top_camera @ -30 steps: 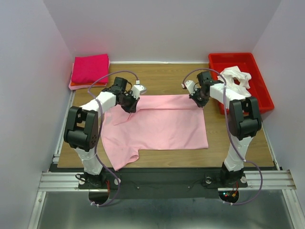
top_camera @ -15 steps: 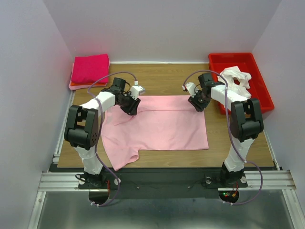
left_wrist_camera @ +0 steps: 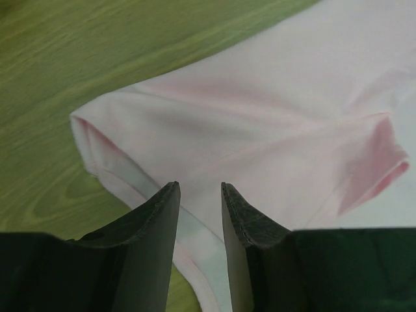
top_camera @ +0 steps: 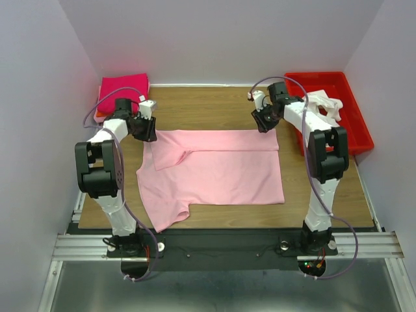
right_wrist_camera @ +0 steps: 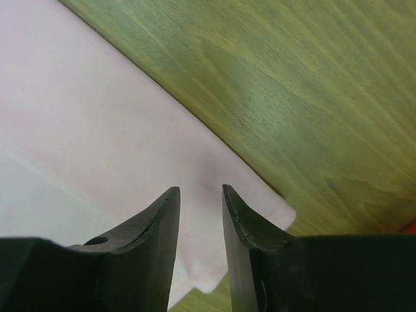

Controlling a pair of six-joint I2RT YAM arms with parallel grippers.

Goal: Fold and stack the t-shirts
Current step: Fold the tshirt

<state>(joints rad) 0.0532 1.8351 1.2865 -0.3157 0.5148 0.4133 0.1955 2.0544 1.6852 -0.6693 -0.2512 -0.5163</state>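
A light pink t-shirt (top_camera: 214, 170) lies spread on the wooden table with its far edge folded over. One sleeve (top_camera: 170, 156) is tucked in at the left. My left gripper (top_camera: 148, 131) hovers at the shirt's far left corner, open, with cloth and a bit of bare wood showing below the gap (left_wrist_camera: 200, 188). At the far right corner my right gripper (top_camera: 263, 123) is open as well (right_wrist_camera: 200, 190), over the cloth's corner (right_wrist_camera: 97, 117). Neither holds anything. A hot pink folded t-shirt (top_camera: 122, 91) rests on a salmon one (top_camera: 99, 116) at the back left.
A red tray (top_camera: 356, 133) stands at the back right with a crumpled white shirt (top_camera: 323, 107) in it. Bare wood (top_camera: 208, 110) runs behind the pink shirt. White walls close in the left, right and back sides.
Both grippers went from shut to open and let go of the shirt's far edge. The left arm swung out to the far left corner, the right arm back toward the far right corner.
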